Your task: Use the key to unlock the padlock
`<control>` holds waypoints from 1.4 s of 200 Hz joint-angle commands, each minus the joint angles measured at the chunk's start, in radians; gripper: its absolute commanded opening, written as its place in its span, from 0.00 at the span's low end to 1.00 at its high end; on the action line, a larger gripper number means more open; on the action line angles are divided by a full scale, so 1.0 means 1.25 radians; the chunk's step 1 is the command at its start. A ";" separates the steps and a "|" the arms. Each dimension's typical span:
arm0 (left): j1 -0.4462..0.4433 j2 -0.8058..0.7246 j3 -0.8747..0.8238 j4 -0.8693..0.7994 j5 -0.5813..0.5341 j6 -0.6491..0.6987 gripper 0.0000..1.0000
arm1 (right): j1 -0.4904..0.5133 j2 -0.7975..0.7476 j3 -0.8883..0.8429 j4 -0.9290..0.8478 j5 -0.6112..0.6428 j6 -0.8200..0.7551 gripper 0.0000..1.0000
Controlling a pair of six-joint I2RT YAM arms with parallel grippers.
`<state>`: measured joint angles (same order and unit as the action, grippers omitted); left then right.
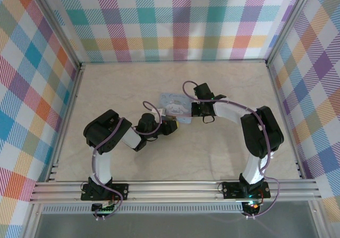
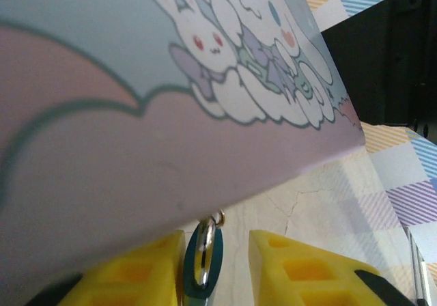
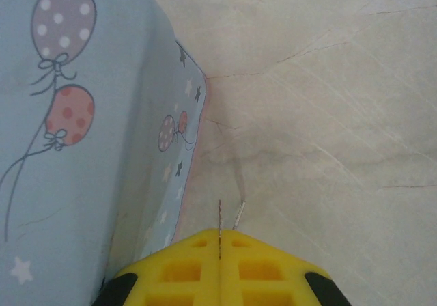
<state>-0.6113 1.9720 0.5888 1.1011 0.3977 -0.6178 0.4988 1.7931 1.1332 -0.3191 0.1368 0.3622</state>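
I see pastel plaid walls on three sides, a cream marbled tabletop, and a metal rail along its near edge.

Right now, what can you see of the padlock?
The padlock is tiny, dark teal and seen edge-on, with a silvery band down its middle and a small gold ring at top. It hangs upright under the edge of the cartoon-printed box, between the yellow fingers of the left claw, with a gap on one side.

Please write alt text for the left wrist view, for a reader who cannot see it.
A small dark teal padlock sits just below a cartoon-printed box, between the yellow fingers of the left pincer; a gap shows on its right.
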 commanded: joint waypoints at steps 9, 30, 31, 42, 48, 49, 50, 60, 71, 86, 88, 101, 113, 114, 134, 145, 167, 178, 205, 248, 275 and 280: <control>0.010 0.009 0.011 -0.098 0.027 0.008 0.23 | 0.006 -0.029 -0.015 0.021 -0.021 0.016 0.00; 0.014 0.010 0.019 -0.121 0.035 0.011 0.17 | 0.006 -0.035 -0.020 0.024 -0.020 0.013 0.00; 0.014 0.011 0.019 -0.121 0.035 0.011 0.17 | 0.006 -0.035 -0.020 0.024 -0.020 0.013 0.00; 0.017 0.010 0.019 -0.127 0.038 0.011 0.15 | 0.006 -0.037 -0.020 0.024 -0.018 0.012 0.00; 0.018 0.009 0.020 -0.137 0.039 0.011 0.13 | 0.005 -0.040 -0.022 0.022 -0.016 0.011 0.00; 0.018 0.008 0.021 -0.139 0.040 0.011 0.12 | 0.006 -0.040 -0.021 0.022 -0.016 0.010 0.00; 0.018 0.008 0.022 -0.141 0.041 0.011 0.12 | 0.006 -0.040 -0.021 0.023 -0.016 0.011 0.00; 0.022 0.004 0.027 -0.161 0.050 0.011 0.12 | 0.006 -0.044 -0.023 0.021 -0.016 0.009 0.00; 0.025 -0.005 0.029 -0.181 0.057 0.011 0.11 | 0.006 -0.048 -0.025 0.022 -0.015 0.007 0.00; 0.028 -0.023 0.039 -0.240 0.067 0.019 0.10 | 0.006 -0.057 -0.028 0.020 -0.012 0.003 0.00; 0.028 -0.026 0.042 -0.253 0.067 0.020 0.10 | 0.005 -0.059 -0.029 0.019 -0.012 0.002 0.00; 0.029 -0.049 0.069 -0.361 0.074 0.038 0.07 | 0.005 -0.071 -0.035 0.020 -0.011 -0.004 0.00; 0.029 -0.070 0.096 -0.452 0.080 0.055 0.07 | 0.002 -0.086 -0.044 0.021 -0.012 -0.008 0.00; 0.029 -0.072 0.098 -0.460 0.081 0.057 0.07 | 0.002 -0.087 -0.044 0.022 -0.012 -0.009 0.00; 0.034 -0.103 0.129 -0.556 0.102 0.067 0.07 | -0.004 -0.126 -0.067 0.030 -0.024 -0.016 0.00; 0.038 -0.115 0.157 -0.628 0.110 0.075 0.07 | -0.008 -0.150 -0.082 0.034 -0.032 -0.016 0.00; 0.045 -0.130 0.207 -0.736 0.126 0.082 0.07 | -0.023 -0.210 -0.131 0.059 -0.070 -0.016 0.00; 0.050 -0.135 0.225 -0.760 0.138 0.075 0.07 | -0.029 -0.244 -0.155 0.067 -0.091 -0.016 0.00; 0.051 -0.131 0.275 -0.812 0.161 0.043 0.07 | -0.044 -0.325 -0.214 0.097 -0.138 -0.015 0.00; 0.050 -0.108 0.318 -0.756 0.191 -0.062 0.08 | -0.054 -0.431 -0.295 0.138 -0.223 0.000 0.00; 0.049 -0.084 0.338 -0.703 0.197 -0.122 0.07 | -0.061 -0.479 -0.344 0.190 -0.276 0.008 0.00; 0.050 -0.081 0.340 -0.692 0.196 -0.134 0.08 | -0.062 -0.491 -0.357 0.204 -0.291 0.013 0.00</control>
<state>-0.5575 1.8423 0.9730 0.1623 0.6067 -0.6868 0.4309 1.2377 0.7441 -0.1623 -0.1158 0.3592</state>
